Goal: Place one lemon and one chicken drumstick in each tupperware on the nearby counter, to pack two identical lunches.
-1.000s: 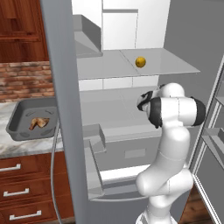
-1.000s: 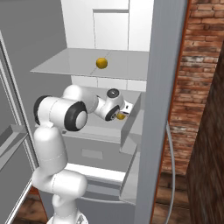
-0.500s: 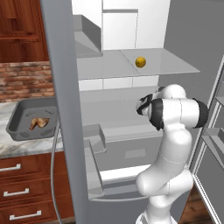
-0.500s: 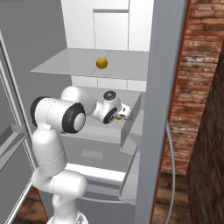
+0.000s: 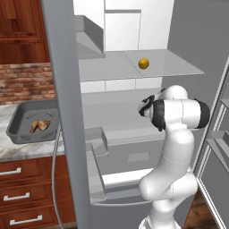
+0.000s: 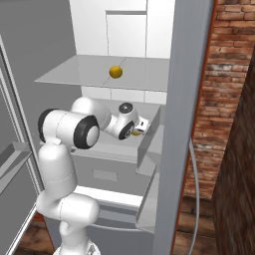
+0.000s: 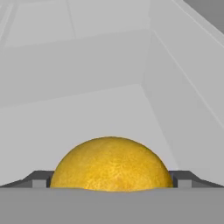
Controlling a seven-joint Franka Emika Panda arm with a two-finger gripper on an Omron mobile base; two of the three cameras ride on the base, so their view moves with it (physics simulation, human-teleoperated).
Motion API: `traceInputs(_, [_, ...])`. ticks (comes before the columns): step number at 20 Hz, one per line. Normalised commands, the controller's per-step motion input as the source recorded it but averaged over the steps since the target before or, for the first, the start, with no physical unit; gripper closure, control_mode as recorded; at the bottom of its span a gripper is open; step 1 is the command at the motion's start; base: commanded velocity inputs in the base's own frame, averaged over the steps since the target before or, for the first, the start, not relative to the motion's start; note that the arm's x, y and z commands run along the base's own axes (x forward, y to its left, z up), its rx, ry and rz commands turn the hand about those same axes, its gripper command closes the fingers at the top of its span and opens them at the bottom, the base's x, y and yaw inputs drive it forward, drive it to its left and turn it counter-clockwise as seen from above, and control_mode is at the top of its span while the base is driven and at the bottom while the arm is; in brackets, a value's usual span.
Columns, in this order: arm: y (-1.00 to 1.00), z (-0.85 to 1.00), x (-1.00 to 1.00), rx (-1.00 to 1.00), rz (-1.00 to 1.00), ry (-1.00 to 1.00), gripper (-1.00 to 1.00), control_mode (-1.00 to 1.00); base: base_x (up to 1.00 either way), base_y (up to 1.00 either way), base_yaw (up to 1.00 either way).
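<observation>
The round yellow dimpled lemon [image 7: 111,164] is gripped squarely between the closed jaws, with both dark fingertips [image 7: 40,178] flanking it.

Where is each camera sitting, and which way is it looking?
Left base view: behind the arm on its left, facing the open fridge; dark grey tupperware with a chicken drumstick on the counter at left.
Right base view: behind on its right, facing the fridge; arm reaching onto the lower shelf.
Hand view: on the hand, looking along the jaws at a gripped lemon.
Both base views share the upper-shelf lemon.
</observation>
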Motion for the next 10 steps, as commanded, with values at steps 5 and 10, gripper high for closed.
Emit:
traceInputs(5, [0.0, -0.32, 0.0, 0.0, 0.0, 0.0, 1.0, -1.0, 0.0, 0.0, 0.0])
traceInputs(10, [0.0, -0.04, 0.0, 0.0, 0.0, 0.0, 1.0, -1.0, 0.0, 0.0, 0.0])
